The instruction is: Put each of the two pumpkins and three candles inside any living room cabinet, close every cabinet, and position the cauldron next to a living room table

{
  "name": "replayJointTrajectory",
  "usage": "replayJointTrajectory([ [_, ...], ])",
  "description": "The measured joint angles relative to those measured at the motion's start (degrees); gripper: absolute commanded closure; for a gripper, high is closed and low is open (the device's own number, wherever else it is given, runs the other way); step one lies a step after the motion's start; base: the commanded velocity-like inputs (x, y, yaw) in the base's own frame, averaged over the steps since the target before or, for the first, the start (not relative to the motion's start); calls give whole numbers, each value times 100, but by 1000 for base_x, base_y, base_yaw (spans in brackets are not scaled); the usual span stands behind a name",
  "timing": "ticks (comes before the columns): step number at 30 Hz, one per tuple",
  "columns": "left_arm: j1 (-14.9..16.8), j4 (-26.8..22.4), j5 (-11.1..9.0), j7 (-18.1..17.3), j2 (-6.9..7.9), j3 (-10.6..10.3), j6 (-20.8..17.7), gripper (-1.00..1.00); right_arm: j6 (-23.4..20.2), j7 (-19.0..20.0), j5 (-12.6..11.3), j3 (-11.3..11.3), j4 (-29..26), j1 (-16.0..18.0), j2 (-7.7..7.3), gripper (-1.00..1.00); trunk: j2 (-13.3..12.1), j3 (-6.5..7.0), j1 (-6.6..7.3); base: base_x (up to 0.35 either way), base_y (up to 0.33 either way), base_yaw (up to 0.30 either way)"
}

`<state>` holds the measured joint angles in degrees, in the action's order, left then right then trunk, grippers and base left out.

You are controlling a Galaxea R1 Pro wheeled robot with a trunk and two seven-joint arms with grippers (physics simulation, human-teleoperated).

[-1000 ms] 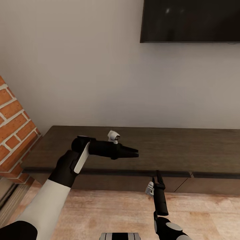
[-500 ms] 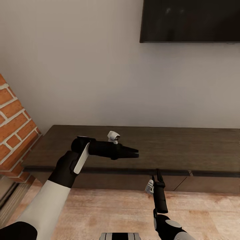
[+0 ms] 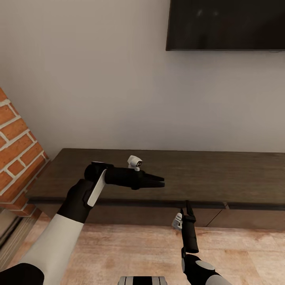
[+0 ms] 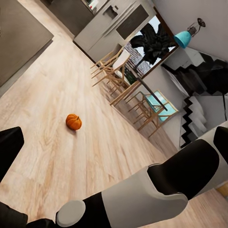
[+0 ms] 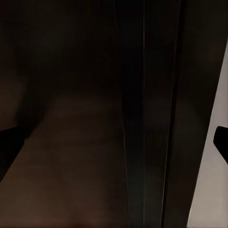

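The cabinet (image 3: pixel 206 178) is a long, low dark-brown unit against the wall, its drawers shut. My left gripper (image 3: pixel 161 182) hovers over its top, pointing right, open and holding nothing. My right gripper (image 3: pixel 185 208) points at the cabinet's front edge from below, open and empty. Through the right wrist camera the dark cabinet front (image 5: pixel 95 118) is very close, with one fingertip (image 5: pixel 9 145) at each side of the picture. One orange pumpkin (image 4: pixel 73 121) lies on the wooden floor in the left wrist view. The candles and cauldron are out of view.
A brick fireplace (image 3: pixel 16 158) stands at the cabinet's left end. A dark TV (image 3: pixel 225 23) hangs on the wall above. The left wrist view shows a dining table with chairs (image 4: pixel 128 85) and a kitchen beyond the pumpkin.
The whole picture has shifted very slightly. Both grippers keep their places and stay open.
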<state>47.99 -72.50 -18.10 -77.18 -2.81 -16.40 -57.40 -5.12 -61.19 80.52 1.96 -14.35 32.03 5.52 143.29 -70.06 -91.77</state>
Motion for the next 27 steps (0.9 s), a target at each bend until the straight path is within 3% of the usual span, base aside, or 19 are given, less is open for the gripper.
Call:
replayJointTrajectory([
  [8,0,6,0,1,0,4,0,-100,-107,7,-13,20,-8,0,19,-100,0,0,0,0,0,0],
  [13,1,8,0,1,-1,4,1,-100,-120,-3,-244,108,-24,-1,13,-100,0,0,0,0,0,0],
  [20,1,8,0,-2,-1,5,1,-100,-114,-2,-295,98,-29,-1,-3,-100,0,0,0,0,0,0],
  [21,1,8,-1,-2,-1,5,1,-100,-113,-2,-296,97,-29,-1,-4,100,0,0,0,0,0,0],
  [27,0,7,0,-2,-2,5,1,-100,-120,-16,-305,65,-34,-2,-2,100,0,0,0,0,0,0],
])
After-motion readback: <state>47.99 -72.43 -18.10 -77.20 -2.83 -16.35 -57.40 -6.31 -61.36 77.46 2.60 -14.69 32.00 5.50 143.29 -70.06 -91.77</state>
